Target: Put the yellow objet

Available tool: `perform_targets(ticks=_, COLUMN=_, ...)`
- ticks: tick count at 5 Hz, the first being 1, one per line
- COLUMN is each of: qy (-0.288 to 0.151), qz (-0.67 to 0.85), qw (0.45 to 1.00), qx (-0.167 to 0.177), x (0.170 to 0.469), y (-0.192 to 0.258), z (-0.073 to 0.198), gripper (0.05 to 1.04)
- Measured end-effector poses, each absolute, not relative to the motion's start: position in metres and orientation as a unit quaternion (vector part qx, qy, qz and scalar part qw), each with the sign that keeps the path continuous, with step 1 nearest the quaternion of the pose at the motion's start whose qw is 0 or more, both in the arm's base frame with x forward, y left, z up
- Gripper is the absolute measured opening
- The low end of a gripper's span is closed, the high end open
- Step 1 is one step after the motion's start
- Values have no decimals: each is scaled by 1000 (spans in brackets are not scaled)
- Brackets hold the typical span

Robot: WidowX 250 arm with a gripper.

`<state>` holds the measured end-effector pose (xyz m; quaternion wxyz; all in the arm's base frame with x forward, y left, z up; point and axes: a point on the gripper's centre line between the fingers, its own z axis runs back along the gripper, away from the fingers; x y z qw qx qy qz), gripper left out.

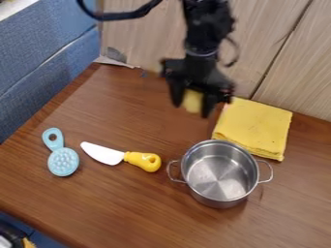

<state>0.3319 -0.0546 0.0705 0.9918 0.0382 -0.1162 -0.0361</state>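
At the top middle of the camera view, the black gripper point(191, 104) hangs above the back part of the table. Its fingers are shut on a small yellow object point(192, 101), which is partly covered by them. The held object is up and to the left of the metal pot, and left of the folded yellow cloth point(255, 127). A toy knife point(121, 156) with a white blade and yellow handle lies on the table, left of the pot.
An open metal pot point(219, 173) with two side handles stands right of centre on the brown table point(129, 208). A light blue brush point(63, 161) lies at the left. A wooden panel point(284, 63) rises behind the table, and a blue padded wall point(38, 58) borders its left side.
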Motion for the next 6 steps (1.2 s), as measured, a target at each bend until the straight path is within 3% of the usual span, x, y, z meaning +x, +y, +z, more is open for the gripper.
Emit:
perform_targets(ticks=2, qy=-99, qz=-130, qw=987, qx=5, x=307, y=-110, z=51, gripper=671)
perform_targets(ticks=6, qy=-15, qz=-154, qw=988, qx=11, x=284, y=-108, z=1, gripper=671)
